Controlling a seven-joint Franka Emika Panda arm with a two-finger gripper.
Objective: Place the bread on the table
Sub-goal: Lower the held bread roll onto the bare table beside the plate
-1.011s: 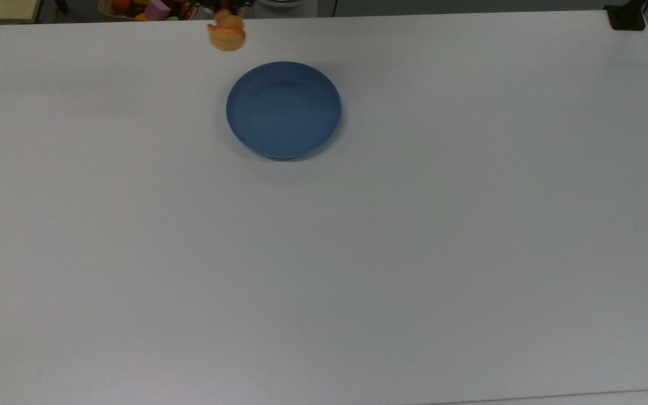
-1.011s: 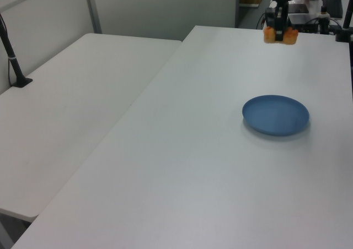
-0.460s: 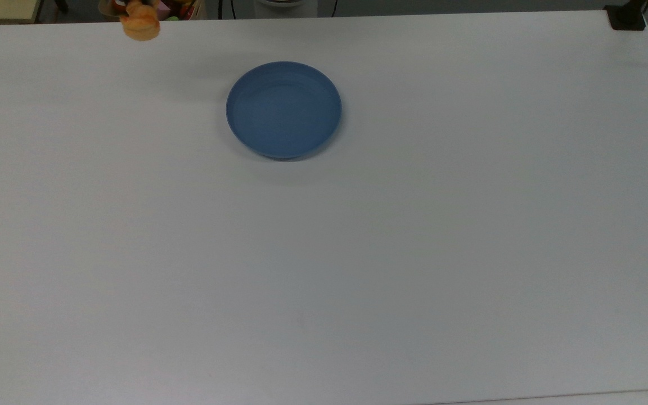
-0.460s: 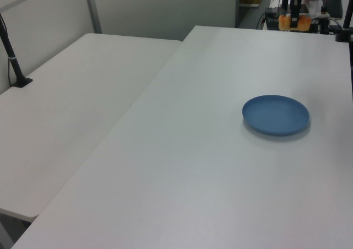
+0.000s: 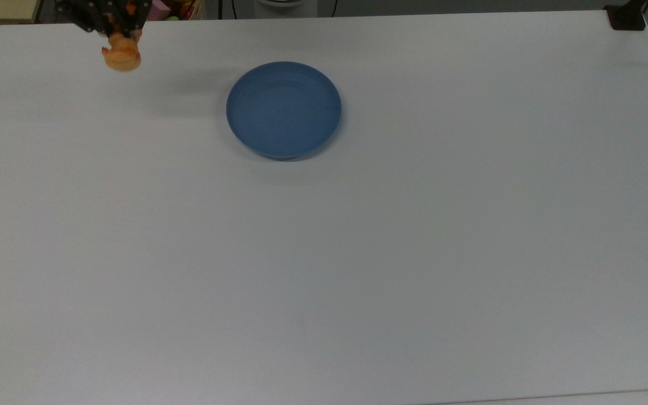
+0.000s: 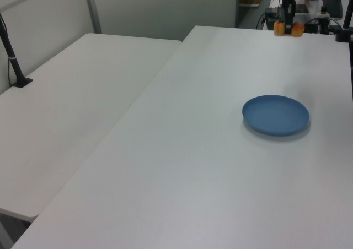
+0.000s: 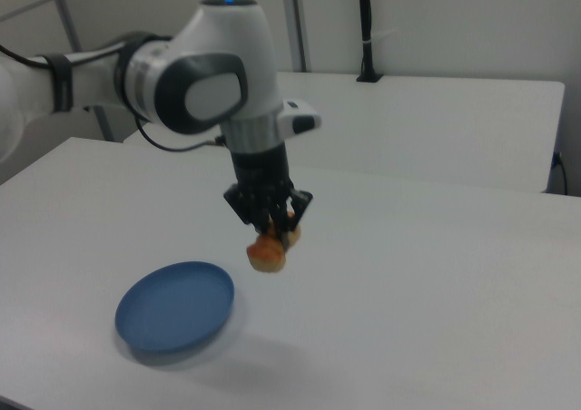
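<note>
The bread (image 5: 122,56) (image 6: 289,29) (image 7: 268,253) is a small golden-orange loaf hanging in the air, held from above by my gripper (image 5: 116,35) (image 7: 270,228), which is shut on it. It hangs well above the white table (image 5: 358,253) (image 7: 427,274), near the far edge in the top view's upper left. In the right view the bread floats to the right of the plate, with a soft shadow on the tabletop below it. The arm's white and grey body (image 7: 204,79) rises behind.
A round blue plate (image 5: 283,109) (image 6: 276,114) (image 7: 174,317) lies empty on the table. Beyond the table's far edge in the top view sits a bin of colourful items (image 5: 166,8). A black clamp (image 5: 626,17) grips the far right corner. A second white table (image 6: 71,106) adjoins.
The gripper with the bread swung from just behind the plate toward the top view's left, then came forward and lower over the table's far left area. The plate has not moved.
</note>
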